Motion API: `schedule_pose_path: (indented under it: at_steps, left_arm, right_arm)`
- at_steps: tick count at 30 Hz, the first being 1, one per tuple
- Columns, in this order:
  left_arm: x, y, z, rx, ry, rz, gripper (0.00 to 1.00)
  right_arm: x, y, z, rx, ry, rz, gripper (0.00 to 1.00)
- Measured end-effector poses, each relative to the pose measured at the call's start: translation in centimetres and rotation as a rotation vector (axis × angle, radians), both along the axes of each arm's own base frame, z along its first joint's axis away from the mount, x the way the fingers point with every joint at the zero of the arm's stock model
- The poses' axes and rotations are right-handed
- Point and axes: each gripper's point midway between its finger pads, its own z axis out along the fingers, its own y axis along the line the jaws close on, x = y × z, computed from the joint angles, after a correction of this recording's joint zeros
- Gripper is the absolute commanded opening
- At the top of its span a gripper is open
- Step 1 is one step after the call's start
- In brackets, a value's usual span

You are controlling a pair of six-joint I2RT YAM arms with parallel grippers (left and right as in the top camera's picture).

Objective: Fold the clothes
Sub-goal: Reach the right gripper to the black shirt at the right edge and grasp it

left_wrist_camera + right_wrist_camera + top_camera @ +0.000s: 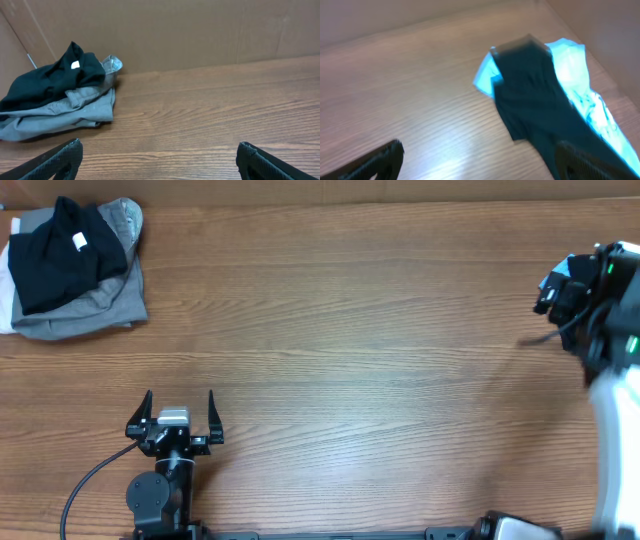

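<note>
1. At the far-left corner of the tabletop (360, 330) lies a heap of clothes: a black garment (60, 250) rumpled on top of a grey garment (90, 305). Both are well away from either hand.
2. By the right edge, the right wrist view shows a second pair. A dark garment (535, 100) is draped over a light blue garment (570, 65), both blurred. The overhead view does not show them clearly behind the arm.
3. The left hand (180, 398) sits near the front edge with its fingers spread apart and nothing between them. The right hand (479, 147) is likewise spread and empty, and the dark garment lies ahead of it and to its right.
4. Handling, as a judgement: all four pieces look like light, limp cloth. They should sag, bunch and drag on the wood, and will not hold a shape. A pinch at a hem or corner should lift one layer. A grab into the middle of a heap risks taking both layers.
5. The black garment's edge beside its white tag (80, 242) looks like the best place to hold it. On the right, the squared end of the dark garment is the obvious edge to pinch.
6. Orientation: the black garment runs diagonally, from near-left to far-right, across the broader grey one. The grey garment's straight edge faces the front of the tabletop.
7. In the right wrist view the dark garment is a long strip. Its axis slants from upper-middle to lower-right, and the squared end points away from the hand.
</note>
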Motion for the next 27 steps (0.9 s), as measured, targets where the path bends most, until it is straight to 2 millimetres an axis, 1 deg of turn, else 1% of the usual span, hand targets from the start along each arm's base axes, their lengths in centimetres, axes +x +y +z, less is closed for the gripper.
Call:
schedule_pose_path:
  at_steps: [2,3,7,8,10,12,13,14,17,18,21,24,27]
  left_arm:
    - [0.0,0.0,0.0,0.000,0.000,0.000,1.00]
    - [0.0,0.0,0.0,0.000,0.000,0.000,1.00]
    - [0.0,0.0,0.0,0.000,0.000,0.000,1.00]
    - [0.0,0.0,0.0,0.000,0.000,0.001,1.00]
    - [0.0,0.0,0.0,0.000,0.000,0.001,1.00]
    - [0.0,0.0,0.0,0.000,0.000,0.001,1.00]
    - [0.0,0.0,0.0,0.000,0.000,0.001,1.00]
    - [0.0,0.0,0.0,0.000,0.000,0.001,1.00]
    - [0.0,0.0,0.0,0.000,0.000,0.003,1.00]
    - [0.0,0.0,0.0,0.000,0.000,0.003,1.00]
    - [0.0,0.0,0.0,0.000,0.000,0.003,1.00]
    - [0.0,0.0,0.0,0.000,0.000,0.003,1.00]
    - [0.0,0.0,0.0,0.000,0.000,0.003,1.00]
  right_arm:
    - [1.1,-1.4,-1.9,0.026,0.077,-0.020,1.00]
    - [2.2,-2.1,-3.2,0.041,0.103,-0.023,1.00]
    - [4.6,-2.9,-5.6,0.046,0.117,-0.022,1.00]
    - [5.3,-3.2,-6.7,0.051,0.127,-0.023,1.00]
    - [5.9,-3.6,-8.6,0.059,0.156,-0.036,1.00]
    - [6.1,-4.2,-11.1,0.065,0.209,-0.060,1.00]
    - [6.2,-4.8,-12.7,0.064,0.247,-0.075,1.00]
    - [6.4,-5.2,-13.9,0.063,0.271,-0.088,1.00]
    - [6.7,-7.0,-16.8,0.063,0.322,-0.129,1.00]
    - [6.9,-7.6,-17.4,0.065,0.324,-0.148,1.00]
    - [7.3,-9.3,-17.8,0.068,0.290,-0.197,0.97]
    - [7.4,-10.8,-17.5,0.081,0.252,-0.231,0.93]
    - [7.7,-11.7,-17.2,0.096,0.215,-0.244,0.92]
